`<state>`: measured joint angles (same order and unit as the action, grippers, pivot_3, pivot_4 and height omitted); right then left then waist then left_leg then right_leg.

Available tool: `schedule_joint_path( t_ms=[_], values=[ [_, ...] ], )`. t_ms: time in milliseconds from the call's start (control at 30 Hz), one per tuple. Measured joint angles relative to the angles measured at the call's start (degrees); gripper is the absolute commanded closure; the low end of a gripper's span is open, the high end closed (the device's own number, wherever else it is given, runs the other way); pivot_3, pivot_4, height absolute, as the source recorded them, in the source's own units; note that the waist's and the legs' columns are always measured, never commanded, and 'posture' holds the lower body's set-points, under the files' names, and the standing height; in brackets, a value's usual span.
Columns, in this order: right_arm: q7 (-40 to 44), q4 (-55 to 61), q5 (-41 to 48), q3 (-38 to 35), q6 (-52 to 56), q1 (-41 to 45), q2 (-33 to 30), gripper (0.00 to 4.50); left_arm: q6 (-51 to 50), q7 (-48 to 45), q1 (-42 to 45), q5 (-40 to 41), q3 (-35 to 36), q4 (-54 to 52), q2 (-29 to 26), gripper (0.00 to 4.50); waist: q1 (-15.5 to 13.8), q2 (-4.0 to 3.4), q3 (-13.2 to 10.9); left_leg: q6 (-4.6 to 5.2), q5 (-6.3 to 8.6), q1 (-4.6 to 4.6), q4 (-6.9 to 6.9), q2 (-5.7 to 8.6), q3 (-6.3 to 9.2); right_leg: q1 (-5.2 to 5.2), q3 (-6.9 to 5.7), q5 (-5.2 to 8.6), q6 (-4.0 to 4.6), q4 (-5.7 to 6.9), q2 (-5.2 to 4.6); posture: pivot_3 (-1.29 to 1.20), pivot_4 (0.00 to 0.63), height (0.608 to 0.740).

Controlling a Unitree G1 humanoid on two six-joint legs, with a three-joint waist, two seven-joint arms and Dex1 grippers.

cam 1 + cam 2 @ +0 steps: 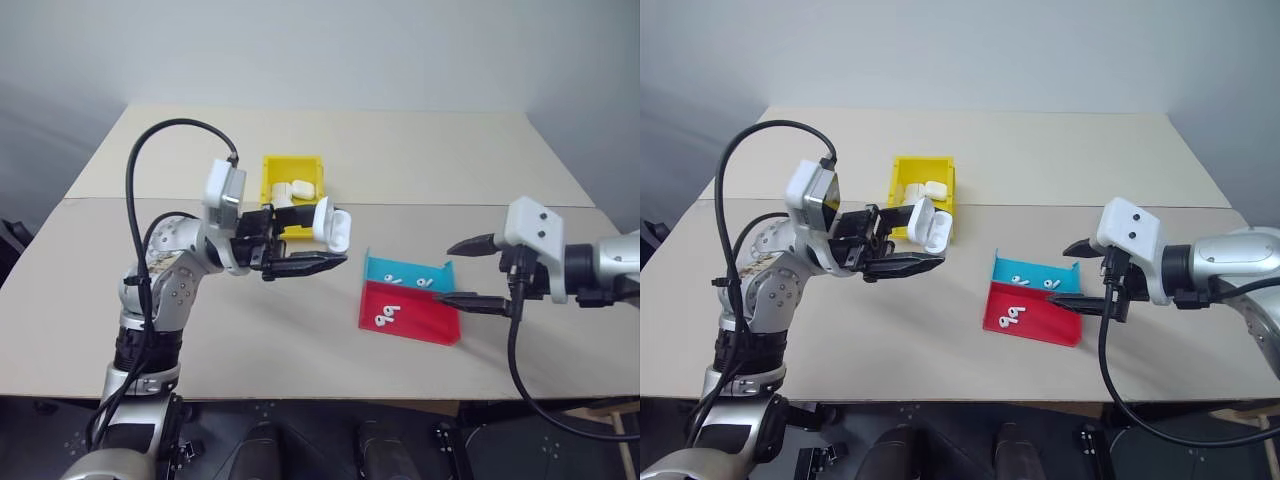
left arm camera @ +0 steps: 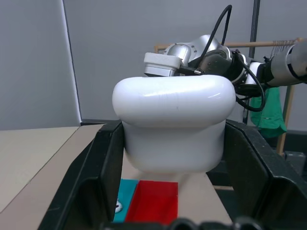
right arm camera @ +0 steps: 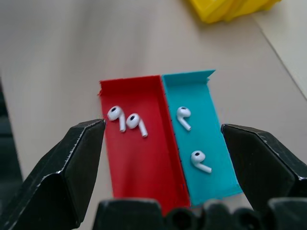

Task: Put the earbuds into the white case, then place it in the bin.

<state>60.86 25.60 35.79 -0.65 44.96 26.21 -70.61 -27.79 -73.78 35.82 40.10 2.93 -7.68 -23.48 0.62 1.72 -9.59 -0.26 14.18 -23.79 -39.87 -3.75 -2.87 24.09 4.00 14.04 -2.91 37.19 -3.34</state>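
The left gripper (image 1: 318, 245) gripped the white case (image 1: 333, 224) between its fingers and held it above the table (image 1: 250, 330), in front of the bin (image 1: 292, 172). The right gripper (image 1: 472, 272) was wide open and held nothing, near the red-and-teal tray (image 3: 144, 163). Four earbuds (image 3: 128, 120) lay in this tray, two in each half.
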Motion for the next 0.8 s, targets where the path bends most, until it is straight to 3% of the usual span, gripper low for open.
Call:
schedule_joint_path(
  t_ms=[233, 400, 500, 633, 800],
  values=[
    [5.1, -0.8, -8.0, 15.1, 2.8, 11.2, 1.8, 0.00, 1.4, 1.3, -0.6, 0.4, 0.0, 2.0, 0.1, 1.72, 0.1, 0.00, 0.0, 0.00, 0.00, -0.05, 0.03, 0.00, -0.01, 0.08, 0.00, 0.00, 0.00, -0.04, -0.01, 0.00, 0.150, 0.740],
    [8.6, -3.0, -14.6, 21.3, -0.2, 14.7, 4.4, 0.00, 2.4, 1.5, -0.8, 0.1, -0.4, 2.2, 0.0, 1.72, 0.0, 0.00, 0.0, 0.00, 0.00, -0.07, 0.03, 0.00, -0.02, 0.09, -0.01, 0.01, 0.00, -0.07, -0.02, 0.00, 0.150, 0.740],
    [10.4, -4.7, -18.2, 24.3, -1.6, 16.5, 7.1, 0.62, 3.0, 1.8, -1.0, -0.1, -0.6, 2.2, 0.0, 1.72, 0.1, 0.00, 0.0, 0.00, 0.00, -0.07, 0.02, 0.00, -0.03, 0.08, -0.01, 0.00, 0.00, -0.06, -0.02, 0.00, 0.150, 0.740],
    [12.4, -7.6, -22.8, 27.7, -4.6, 17.3, 10.0, 1.97, 3.5, 2.3, -2.1, -0.1, -0.7, 2.0, -0.1, 1.72, 0.1, 0.00, 0.0, 0.00, 0.00, -0.07, 0.03, 0.00, -0.03, 0.11, -0.01, 0.00, 0.00, -0.05, -0.01, 0.00, 0.150, 0.740],
    [15.6, -8.2, -25.7, 29.2, -6.9, 19.3, 12.0, 1.97, 3.6, 2.9, -2.6, -0.1, -0.7, 1.5, -0.9, 1.72, 0.1, -0.01, 0.0, 0.00, 0.00, -0.07, 0.03, 0.00, -0.02, 0.10, -0.01, 0.00, 0.00, -0.06, -0.01, 0.00, 0.150, 0.740]
  ],
)
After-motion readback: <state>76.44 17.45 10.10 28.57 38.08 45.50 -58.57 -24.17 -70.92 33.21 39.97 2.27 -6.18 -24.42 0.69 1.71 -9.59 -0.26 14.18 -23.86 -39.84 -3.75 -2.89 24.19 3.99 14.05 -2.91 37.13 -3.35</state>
